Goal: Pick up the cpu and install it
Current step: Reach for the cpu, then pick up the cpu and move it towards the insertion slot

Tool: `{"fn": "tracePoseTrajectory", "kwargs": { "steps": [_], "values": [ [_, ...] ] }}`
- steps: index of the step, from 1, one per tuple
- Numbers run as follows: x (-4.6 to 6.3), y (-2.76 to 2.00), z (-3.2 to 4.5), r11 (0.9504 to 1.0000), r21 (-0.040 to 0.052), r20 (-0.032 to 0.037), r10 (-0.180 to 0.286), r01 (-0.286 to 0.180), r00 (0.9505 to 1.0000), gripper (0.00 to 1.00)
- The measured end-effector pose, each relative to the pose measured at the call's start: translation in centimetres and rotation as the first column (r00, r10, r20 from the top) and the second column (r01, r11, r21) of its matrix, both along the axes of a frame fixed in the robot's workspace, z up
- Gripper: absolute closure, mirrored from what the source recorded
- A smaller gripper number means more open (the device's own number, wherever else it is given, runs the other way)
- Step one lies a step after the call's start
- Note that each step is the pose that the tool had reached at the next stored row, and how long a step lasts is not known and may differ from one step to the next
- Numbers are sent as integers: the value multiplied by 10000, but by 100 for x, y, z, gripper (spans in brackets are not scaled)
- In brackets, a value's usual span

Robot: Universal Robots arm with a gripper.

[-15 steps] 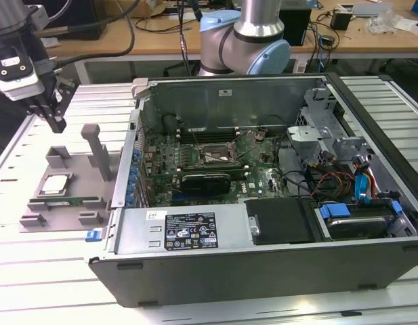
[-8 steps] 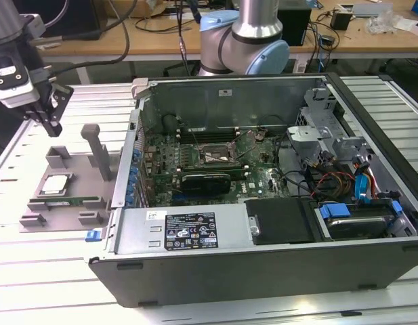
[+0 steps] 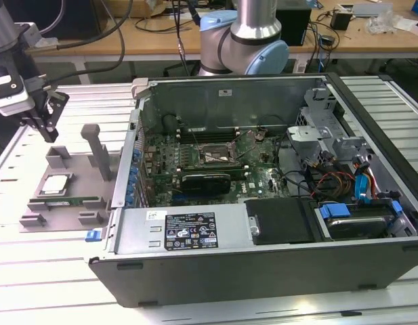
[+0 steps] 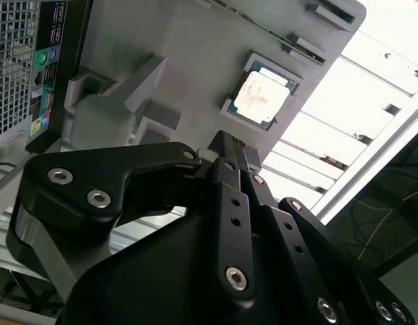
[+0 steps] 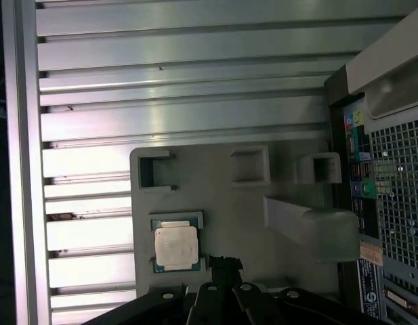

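- We judge the work to be at the approach for the pick-up. The cpu [image 3: 55, 184] has not been lifted and the socket [image 3: 212, 154] on the board inside the open computer case [image 3: 263, 250] looks unfilled.
- The cpu lies flat, metal plate up, in its square pocket on the grey holder tray [image 3: 76, 177]. The tray sits on the ribbed table [image 3: 32, 271], just beside the case on the exterior view's left.
- A narrow green memory stick [image 3: 66, 201] lies on the same tray, near the cpu but apart from it.
- The hand [image 3: 49, 132] hovers above the tray's far side, clear of the cpu and touching nothing we can see.
- In both wrist views the hand's tip [image 4: 225, 143] [image 5: 219, 261] points toward the tray, with the cpu [image 4: 265, 95] [image 5: 176, 245] a little off to one side of it rather than straight beneath.
- The hand is clenched on nothing. It is plainly not grasping the cpu, which rests in its pocket.
- In our judgement, the pick-up calls for centring the hand over the chip, squaring it to the chip's edges, and a level descent. The pocket walls leave little room, and a skewed grip could tilt the chip.
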State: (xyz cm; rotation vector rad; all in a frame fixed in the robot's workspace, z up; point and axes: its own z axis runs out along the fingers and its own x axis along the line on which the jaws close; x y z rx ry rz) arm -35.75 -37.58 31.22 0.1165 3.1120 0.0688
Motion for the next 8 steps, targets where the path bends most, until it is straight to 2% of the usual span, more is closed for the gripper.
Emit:
{"fn": "tracePoseTrajectory", "kwargs": {
  "steps": [8],
  "values": [
    [0, 0, -5, 10000, 0, 0, 0, 0, 10000, 89]
  ]
}}
